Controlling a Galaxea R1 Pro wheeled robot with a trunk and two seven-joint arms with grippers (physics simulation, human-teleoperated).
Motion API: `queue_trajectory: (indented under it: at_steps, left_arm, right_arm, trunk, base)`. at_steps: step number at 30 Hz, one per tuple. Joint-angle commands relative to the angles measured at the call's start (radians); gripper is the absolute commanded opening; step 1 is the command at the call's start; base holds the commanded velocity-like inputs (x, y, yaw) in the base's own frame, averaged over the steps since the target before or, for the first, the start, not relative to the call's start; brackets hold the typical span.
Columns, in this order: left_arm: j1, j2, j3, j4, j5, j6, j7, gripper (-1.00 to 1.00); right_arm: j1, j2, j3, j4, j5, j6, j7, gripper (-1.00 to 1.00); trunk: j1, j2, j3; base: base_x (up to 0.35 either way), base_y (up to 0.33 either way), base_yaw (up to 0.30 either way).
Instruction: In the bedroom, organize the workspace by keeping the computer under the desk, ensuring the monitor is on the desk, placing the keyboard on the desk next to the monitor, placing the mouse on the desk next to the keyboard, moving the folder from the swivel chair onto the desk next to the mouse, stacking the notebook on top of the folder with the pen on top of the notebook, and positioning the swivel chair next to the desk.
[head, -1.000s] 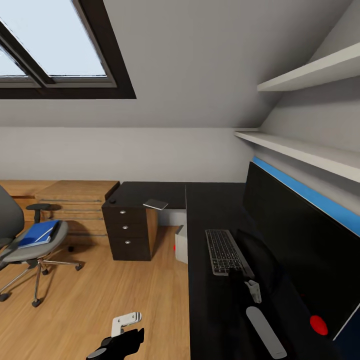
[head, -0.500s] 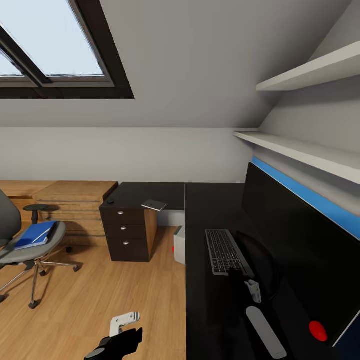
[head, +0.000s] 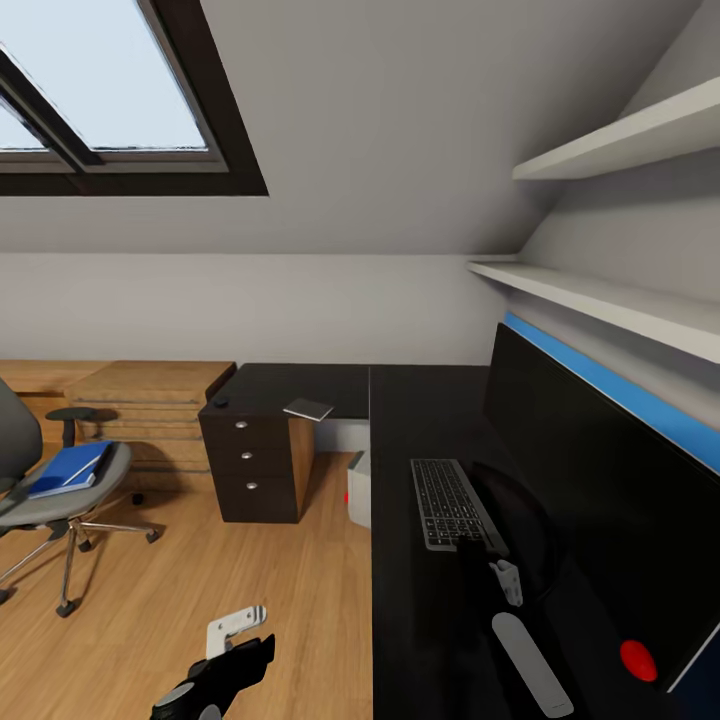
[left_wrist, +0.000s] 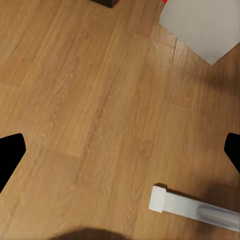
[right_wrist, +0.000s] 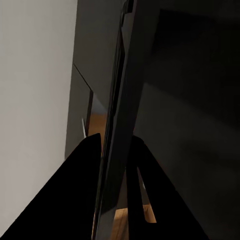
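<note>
The wide black monitor (head: 600, 500) and silver-framed keyboard (head: 447, 503) are sitting on the glossy black desk (head: 420, 420); the bright blue folder (head: 68, 468) is waiting at nine o'clock on the grey swivel chair (head: 60, 495). The right gripper (right_wrist: 116, 165) is clamping the keyboard's edge; the left gripper (left_wrist: 120, 150) is hanging spread apart.

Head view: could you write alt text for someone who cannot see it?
A glossy black desk in an attic bedroom holds a wide black monitor with a keyboard beside it and a notebook on its far wing. To the left, a grey swivel chair carries a blue folder, and the computer sits under the desk.
</note>
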Motion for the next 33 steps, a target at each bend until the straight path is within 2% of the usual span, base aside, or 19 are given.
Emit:
queue_trajectory:
  at_steps: [1, 8, 18, 19, 33]
  left_arm:
    - [0.000, 0.000, -0.001, -0.002, 0.011, 0.002, 0.010, 1.00]
    - [0.000, 0.000, 0.000, -0.002, 0.011, 0.002, 0.010, 1.00]
    - [0.000, 0.000, 0.001, -0.002, 0.011, 0.002, 0.009, 1.00]
    - [0.000, 0.000, 0.002, -0.002, 0.011, 0.002, 0.009, 1.00]
    - [0.000, 0.001, 0.000, 0.001, 0.013, 0.003, 0.006, 1.00]
  right_arm:
    - [-0.001, -0.001, 0.003, -0.001, -0.010, -0.007, -0.002, -1.00]
    - [-0.001, -0.001, 0.004, -0.001, -0.010, -0.007, -0.002, -1.00]
    - [-0.001, -0.001, 0.004, -0.001, -0.010, -0.005, -0.002, -1.00]
    - [-0.001, -0.001, 0.004, -0.001, -0.010, -0.004, -0.002, 1.00]
    - [-0.001, -0.001, 0.004, -0.003, -0.009, -0.006, -0.001, 1.00]
  trunk:
    - [0.004, -0.008, -0.004]
    - [0.031, -0.057, -0.026]
    - [0.031, -0.057, -0.026]
    - [0.031, -0.057, -0.026]
    - [0.031, -0.057, -0.026]
  base:
    - [0.000, 0.000, 0.000]
    - [0.000, 0.000, 0.000]
    - [0.000, 0.000, 0.000]
    - [0.000, 0.000, 0.000]
    - [0.000, 0.000, 0.000]
